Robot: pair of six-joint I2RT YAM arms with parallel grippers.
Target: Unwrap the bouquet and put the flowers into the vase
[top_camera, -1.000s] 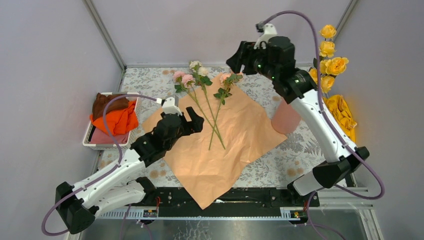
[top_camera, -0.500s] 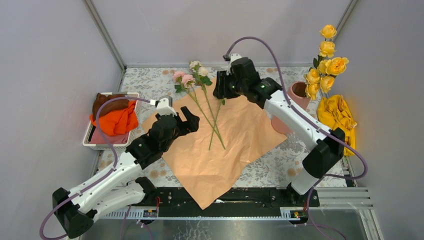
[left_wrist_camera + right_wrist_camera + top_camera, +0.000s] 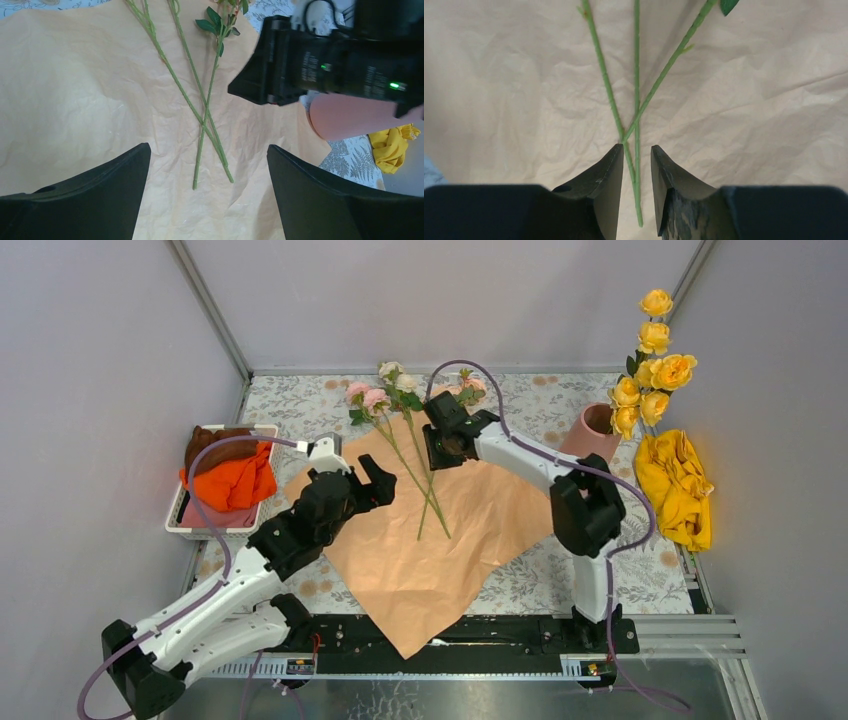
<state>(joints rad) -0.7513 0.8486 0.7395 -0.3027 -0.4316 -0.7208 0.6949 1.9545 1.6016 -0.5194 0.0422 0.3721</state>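
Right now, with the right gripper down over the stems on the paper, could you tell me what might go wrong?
1. The right gripper has its jaws narrowly apart around the spot where the flower stems cross, so it may lift two at once or drag the third.
2. Its fingertips are coming down towards the wrapping paper, which could get pinched and pulled along.
3. The vase already holds yellow roses, so another stem may snag on them.

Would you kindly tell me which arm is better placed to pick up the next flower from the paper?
Right. The right gripper sits low over the crossed stems, fingers either side of them, and the vase stands nearer that arm. The left gripper hangs open, short of the stems.
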